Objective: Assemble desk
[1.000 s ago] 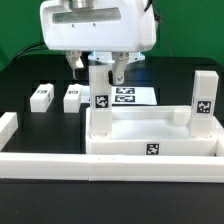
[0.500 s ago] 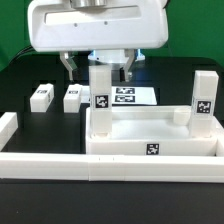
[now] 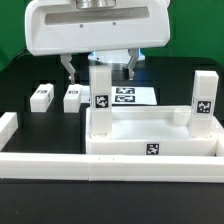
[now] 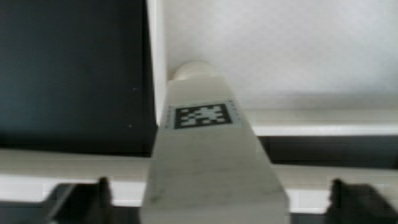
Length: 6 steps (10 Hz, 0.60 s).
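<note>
The desk slab [image 3: 125, 146], a white tray with a raised rim and a tag on its front wall, lies in the middle. One white tagged leg [image 3: 101, 92] stands upright at its front left corner, and another leg [image 3: 203, 96] stands at its front right corner. My gripper [image 3: 100, 68] hangs over the left leg, open, one finger on each side and not touching it. In the wrist view the leg [image 4: 206, 130] runs between the fingertips [image 4: 80, 200] with gaps on both sides. Two loose legs [image 3: 40, 96] [image 3: 72, 97] lie on the black table at the exterior view's left.
The marker board [image 3: 128, 96] lies flat behind the slab. A long white border rail [image 3: 60, 166] runs along the front, with a short rail end [image 3: 8, 126] at the exterior view's left. The arm's white body [image 3: 95, 25] fills the top of the exterior view.
The fingers have started to close around the left leg. The gripper body has turned and looks wider. The leg stays upright on the slab.
</note>
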Each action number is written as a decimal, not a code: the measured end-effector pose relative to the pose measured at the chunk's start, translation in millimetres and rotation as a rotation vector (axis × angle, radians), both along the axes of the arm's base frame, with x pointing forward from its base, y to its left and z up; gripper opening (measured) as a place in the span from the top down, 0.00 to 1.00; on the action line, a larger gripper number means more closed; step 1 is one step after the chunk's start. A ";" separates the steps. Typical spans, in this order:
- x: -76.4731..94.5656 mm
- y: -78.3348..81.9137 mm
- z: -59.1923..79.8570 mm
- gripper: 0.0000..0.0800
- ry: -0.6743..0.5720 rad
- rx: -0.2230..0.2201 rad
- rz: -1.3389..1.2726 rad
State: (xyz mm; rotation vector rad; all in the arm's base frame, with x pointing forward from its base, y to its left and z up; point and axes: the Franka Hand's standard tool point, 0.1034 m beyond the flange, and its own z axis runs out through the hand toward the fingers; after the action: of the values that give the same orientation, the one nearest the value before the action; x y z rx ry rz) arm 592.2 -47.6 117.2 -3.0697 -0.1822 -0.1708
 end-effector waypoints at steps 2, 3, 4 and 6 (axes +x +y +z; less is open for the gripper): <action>0.0 -0.1 0.0 0.46 0.001 0.001 -0.011; 0.0 -1.1 0.0 0.64 0.001 0.002 -0.024; 0.0 -1.3 -0.1 0.64 0.002 0.004 -0.044; 0.1 -1.8 -0.1 0.64 0.007 0.017 -0.152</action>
State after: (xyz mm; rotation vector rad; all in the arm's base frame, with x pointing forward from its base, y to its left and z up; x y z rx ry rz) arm 592.2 -49.4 117.1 -3.0657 0.0535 -0.1675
